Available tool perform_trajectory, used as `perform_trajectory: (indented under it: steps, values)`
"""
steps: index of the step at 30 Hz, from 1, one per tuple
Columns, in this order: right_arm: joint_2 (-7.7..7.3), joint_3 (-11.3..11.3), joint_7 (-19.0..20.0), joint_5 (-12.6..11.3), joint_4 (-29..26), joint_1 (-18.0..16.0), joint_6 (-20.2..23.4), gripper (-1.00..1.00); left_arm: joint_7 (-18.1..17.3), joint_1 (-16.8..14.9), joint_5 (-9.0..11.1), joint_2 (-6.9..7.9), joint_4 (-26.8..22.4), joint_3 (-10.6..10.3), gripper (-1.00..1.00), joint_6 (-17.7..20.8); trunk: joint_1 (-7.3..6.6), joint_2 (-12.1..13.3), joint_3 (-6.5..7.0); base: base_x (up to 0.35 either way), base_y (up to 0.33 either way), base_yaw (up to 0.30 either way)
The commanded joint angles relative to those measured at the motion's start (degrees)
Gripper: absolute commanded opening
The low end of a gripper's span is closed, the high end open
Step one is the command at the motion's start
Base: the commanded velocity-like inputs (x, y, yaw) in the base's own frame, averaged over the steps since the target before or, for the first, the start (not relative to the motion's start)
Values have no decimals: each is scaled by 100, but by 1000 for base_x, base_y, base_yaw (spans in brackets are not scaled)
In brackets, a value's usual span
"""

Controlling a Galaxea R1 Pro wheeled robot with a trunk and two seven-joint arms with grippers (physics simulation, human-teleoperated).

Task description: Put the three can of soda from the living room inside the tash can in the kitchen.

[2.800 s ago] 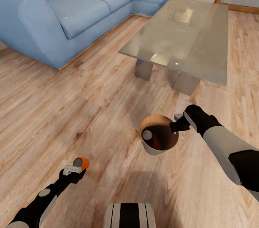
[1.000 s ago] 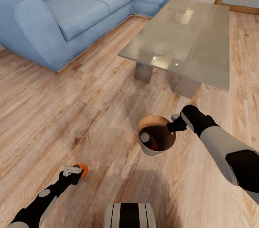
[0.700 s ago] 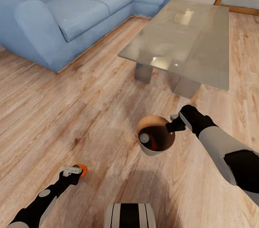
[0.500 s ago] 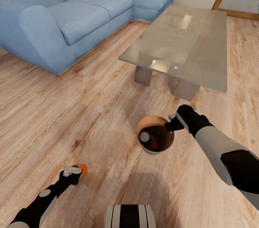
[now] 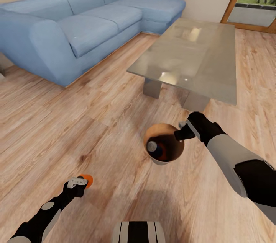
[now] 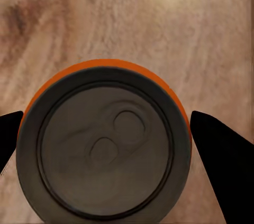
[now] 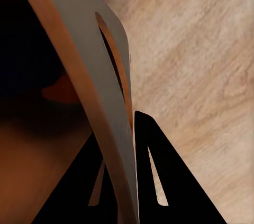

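The head has tipped up so more of the sofa (image 5: pixel 88 25) shows, while the left pincer (image 5: pixel 78 182) still holds an orange can (image 5: pixel 86 179) and the right pincer (image 5: pixel 183 132) still grips the bin's rim (image 5: pixel 163 126), ready to go.

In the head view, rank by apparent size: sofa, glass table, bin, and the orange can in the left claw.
1. Sofa, largest.
2. Glass table, clearly smaller.
3. Bin, held at its rim by the right claw.
4. Orange can in the left claw, smallest; part of it is hidden there.
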Motion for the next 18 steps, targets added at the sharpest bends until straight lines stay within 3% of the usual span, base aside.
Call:
perform_trajectory:
  steps: [1,10,15,17,18]
  values:
    - [3,-15,39,-96,5,0,12,-100,5,0,-5,0,0,-1,-100,-1,-2,2,23,0,0,0]
    - [-7,-32,39,-97,15,7,12,-100,-154,-1,71,36,-98,18,-100,126,-26,14,222,0,0,0]
    - [-18,-42,46,-97,21,32,12,-100,-554,-70,340,134,-1348,64,-100,1348,-39,20,333,0,0,0]
    - [-4,-35,50,-97,25,98,12,-100,-656,-126,652,441,-2478,223,-100,2487,-44,23,377,0,0,0]
    - [-2,-33,51,-97,26,110,12,-100,-670,-171,714,513,-2727,269,-100,2782,-46,24,400,0,0,0]
